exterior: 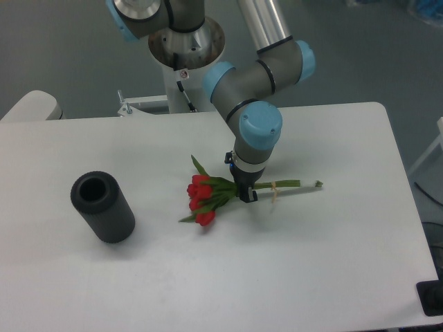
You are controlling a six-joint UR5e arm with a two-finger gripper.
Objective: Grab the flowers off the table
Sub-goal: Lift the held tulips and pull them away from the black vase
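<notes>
The flowers (205,197), a small bunch of red tulips with green leaves, point their heads to the left, while the long green stems run right to a pale cut end. A pale band ties the stems just right of my gripper (246,194). The gripper comes straight down from the arm and is shut on the stems near the leaves. The heads droop lower than the stem end, and the bunch looks slightly raised off the white table (325,263).
A black cylinder (102,206) with an open top stands on the left part of the table. The arm's base mount (185,41) rises behind the far edge. The table's right edge lies well away from the stem end.
</notes>
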